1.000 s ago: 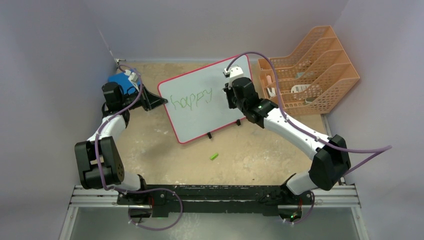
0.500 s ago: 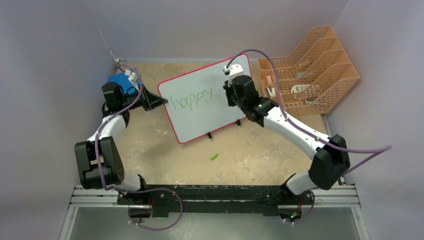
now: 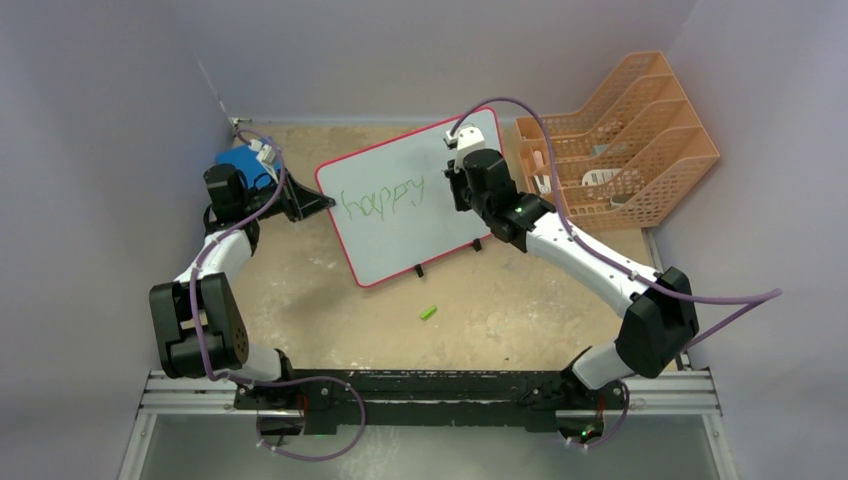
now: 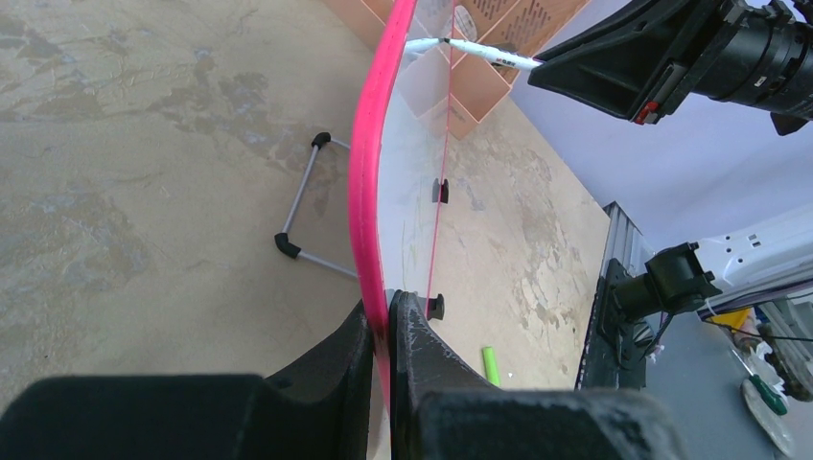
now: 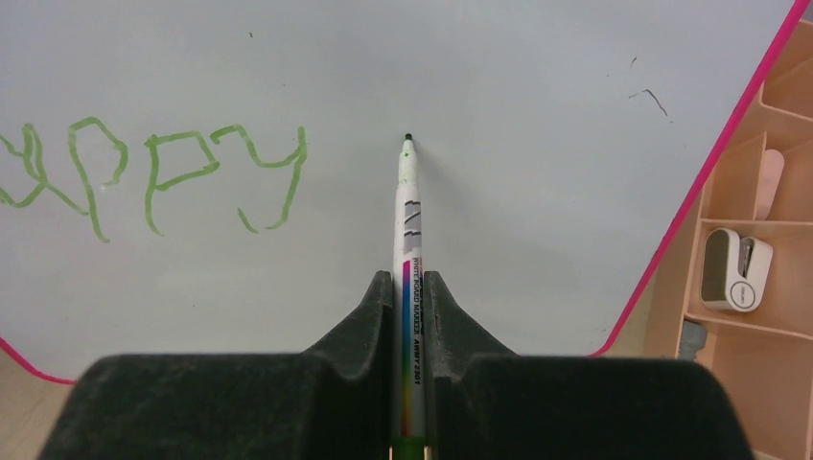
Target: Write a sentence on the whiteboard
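Near the middle of the table the whiteboard (image 3: 400, 245) stands tilted on its feet, its left rim pinched between the closed jaws of the left gripper (image 4: 385, 311). The right gripper (image 5: 407, 283) is clamped on a marker (image 5: 408, 206), whose tip meets the white surface just right of the sentence (image 3: 383, 197), so far only a green "happy". The step in hand looks like starting the second word, which calls for light, even pressure and strokes running rightward while the left arm steadies the board.

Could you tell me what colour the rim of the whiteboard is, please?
The whiteboard rim is pinkish red, clearest in the left wrist view.
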`<state>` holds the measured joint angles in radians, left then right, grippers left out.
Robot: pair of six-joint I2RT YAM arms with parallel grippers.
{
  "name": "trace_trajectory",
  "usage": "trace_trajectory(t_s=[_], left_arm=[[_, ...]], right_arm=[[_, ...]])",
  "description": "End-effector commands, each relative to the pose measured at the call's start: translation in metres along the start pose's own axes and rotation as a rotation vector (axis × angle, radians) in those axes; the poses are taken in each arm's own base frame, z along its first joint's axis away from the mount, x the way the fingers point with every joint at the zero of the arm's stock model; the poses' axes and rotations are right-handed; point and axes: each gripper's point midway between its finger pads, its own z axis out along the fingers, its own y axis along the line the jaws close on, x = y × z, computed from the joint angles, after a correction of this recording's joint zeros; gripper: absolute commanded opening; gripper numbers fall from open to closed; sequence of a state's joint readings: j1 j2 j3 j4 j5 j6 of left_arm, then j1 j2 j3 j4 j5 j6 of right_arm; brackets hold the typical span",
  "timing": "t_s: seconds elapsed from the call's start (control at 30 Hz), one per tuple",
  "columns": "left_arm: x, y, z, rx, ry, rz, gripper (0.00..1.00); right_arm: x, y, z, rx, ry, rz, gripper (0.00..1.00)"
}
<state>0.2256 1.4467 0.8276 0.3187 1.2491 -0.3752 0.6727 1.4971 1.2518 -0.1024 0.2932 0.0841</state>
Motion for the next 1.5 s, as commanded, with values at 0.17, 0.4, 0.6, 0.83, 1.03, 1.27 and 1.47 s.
trace_trajectory(t_s=[0.17, 0.4, 0.6, 0.83, 1.03, 1.27, 1.47], left_arm=[[-0.012, -0.007, 0.004, 0.012, -0.009, 0.093, 0.0], [-0.012, -0.007, 0.004, 0.011, -0.009, 0.092, 0.0], [-0.012, -0.007, 0.004, 0.012, -0.01, 0.094, 0.0], [-0.012, -0.007, 0.004, 0.011, -0.009, 0.093, 0.0], [-0.012, -0.007, 0.004, 0.01, -0.01, 0.093, 0.0], [-0.012, -0.007, 0.004, 0.011, -0.01, 0.093, 0.0], [-0.011, -0.007, 0.004, 0.013, -0.009, 0.092, 0.0]], right_arm=[[-0.014, 0.012, -0.002, -0.071, -0.026, -0.026, 0.0], [-0.004, 0.013, -0.002, -0.081, 0.006, -0.034, 0.0], [0.007, 0.013, -0.003, -0.083, 0.039, -0.045, 0.0], [0.015, 0.005, -0.004, -0.045, 0.062, -0.048, 0.0], [0.021, 0.002, -0.005, -0.03, 0.084, -0.054, 0.0], [0.028, 0.002, -0.005, -0.029, 0.106, -0.053, 0.0], [0.019, -0.006, -0.004, 0.02, 0.076, -0.039, 0.0]])
